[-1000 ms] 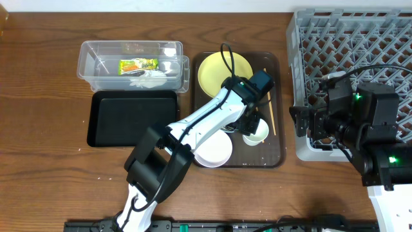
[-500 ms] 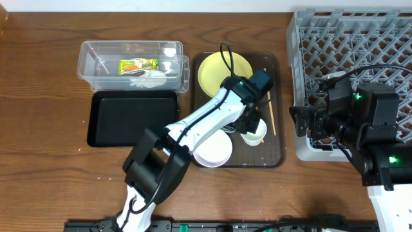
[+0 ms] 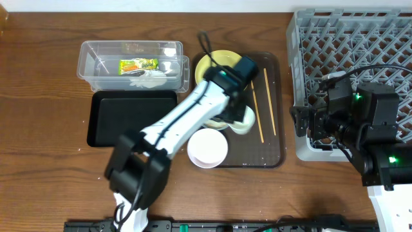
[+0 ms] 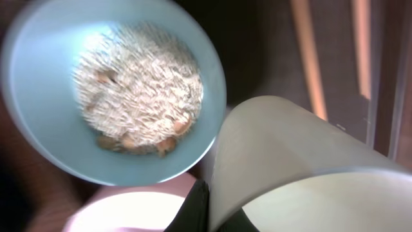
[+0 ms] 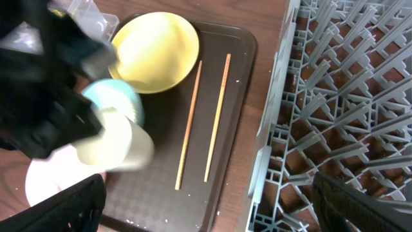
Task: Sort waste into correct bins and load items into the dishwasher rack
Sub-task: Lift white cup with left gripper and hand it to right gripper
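Brown serving tray: smooth, rectangular with rounded corners, on a wood-grain table. On it:
- a round yellow plate, glossy, one edge hidden under the left arm
- a light blue bowl, round, holding white rice-like scraps with a few tan bits
- a plain white bowl, partly over the tray's left edge
- two thin wooden chopsticks, lying apart and roughly parallel

A small white cup, smooth and tilted, is gripped by the left gripper just beside the blue bowl. A clear plastic tub holds a green-and-yellow wrapper and crumpled white paper. A matte black tray lies just in front of the tub. A grey lattice rack stands at the right. The right gripper is at the rack's left wall, fingers spread wide and holding nothing.
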You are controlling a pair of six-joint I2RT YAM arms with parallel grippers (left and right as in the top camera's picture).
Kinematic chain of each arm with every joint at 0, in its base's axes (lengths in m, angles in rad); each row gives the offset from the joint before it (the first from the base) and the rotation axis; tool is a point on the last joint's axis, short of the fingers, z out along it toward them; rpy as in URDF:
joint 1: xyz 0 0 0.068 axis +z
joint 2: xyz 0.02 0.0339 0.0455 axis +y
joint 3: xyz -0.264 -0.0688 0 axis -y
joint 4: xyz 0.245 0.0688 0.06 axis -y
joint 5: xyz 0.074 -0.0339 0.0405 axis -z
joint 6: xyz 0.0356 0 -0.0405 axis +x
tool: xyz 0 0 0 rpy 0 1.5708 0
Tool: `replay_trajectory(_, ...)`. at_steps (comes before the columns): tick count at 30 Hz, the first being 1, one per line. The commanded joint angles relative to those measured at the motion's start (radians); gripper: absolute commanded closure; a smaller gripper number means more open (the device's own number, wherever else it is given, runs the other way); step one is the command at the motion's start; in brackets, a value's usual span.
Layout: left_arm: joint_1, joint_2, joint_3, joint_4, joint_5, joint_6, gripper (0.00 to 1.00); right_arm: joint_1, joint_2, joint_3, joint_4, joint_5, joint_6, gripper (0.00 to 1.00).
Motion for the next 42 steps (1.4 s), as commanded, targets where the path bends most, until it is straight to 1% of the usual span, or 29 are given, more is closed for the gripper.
replay_trajectory(1, 0.034, -0.038, 0.028, -0.032, -0.183, -0.054, 0.94, 0.008, -0.002, 0.019, 0.000, -0.008, 0.013, 0.01)
replay_trajectory(4, 0.044, -0.039, 0.028, -0.058, -0.220, -0.053, 0.94, 0.008, -0.002, 0.019, 0.000, -0.009, 0.016, 0.01)
replay_trajectory(7, 0.063, -0.041, 0.028, -0.059, -0.161, -0.053, 0.94, 0.008, -0.002, 0.019, 0.011, -0.009, 0.057, 0.01)
replay_trajectory(9, 0.092, -0.052, 0.028, -0.052, -0.066, -0.039, 0.94, 0.008, -0.002, 0.019, 0.019, -0.009, 0.080, 0.01)
replay_trajectory(13, 0.167, -0.084, 0.028, -0.048, 0.136, 0.025, 0.94, 0.008, -0.002, 0.019, 0.023, -0.014, 0.100, 0.01)
replay_trajectory(18, 0.266, -0.124, 0.028, -0.047, 0.452, 0.119, 0.94, 0.008, 0.025, 0.019, 0.033, -0.080, 0.105, 0.01)
replay_trajectory(22, 0.328, -0.137, 0.028, -0.048, 0.709, 0.191, 0.94, 0.008, 0.079, 0.019, 0.069, -0.213, 0.108, 0.01)
replay_trajectory(24, 0.355, -0.137, 0.028, -0.048, 0.861, 0.235, 0.94, 0.008, 0.117, 0.019, 0.106, -0.307, 0.112, 0.02)
replay_trajectory(26, 0.374, -0.137, 0.027, -0.052, 0.969, 0.264, 0.94, 0.008, 0.154, 0.019, 0.163, -0.413, 0.119, 0.02)
replay_trajectory(29, 0.400, -0.137, 0.027, -0.055, 1.096, 0.285, 0.94, 0.007, 0.200, 0.019, 0.280, -0.606, 0.119, 0.01)
replay_trajectory(31, 0.416, -0.137, 0.027, -0.054, 1.174, 0.290, 0.94, 0.006, 0.225, 0.019, 0.388, -0.752, 0.119, 0.01)
replay_trajectory(33, 0.428, -0.137, 0.027, -0.053, 1.249, 0.306, 0.94, 0.006, 0.240, 0.019, 0.472, -0.845, 0.119, 0.01)
replay_trajectory(35, 0.439, -0.137, 0.027, -0.050, 1.338, 0.332, 0.94, 0.006, 0.251, 0.019, 0.535, -0.893, 0.129, 0.01)
replay_trajectory(37, 0.448, -0.137, 0.027, -0.048, 1.406, 0.342, 0.94, 0.006, 0.260, 0.019, 0.569, -0.895, 0.149, 0.01)
replay_trajectory(39, 0.453, -0.137, 0.027, -0.042, 1.445, 0.342, 0.94, 0.008, 0.271, 0.019, 0.586, -0.897, 0.152, 0.01)
replay_trajectory(42, 0.453, -0.137, 0.027, -0.030, 1.467, 0.341, 0.94, 0.020, 0.286, 0.019, 0.602, -0.901, 0.156, 0.03)
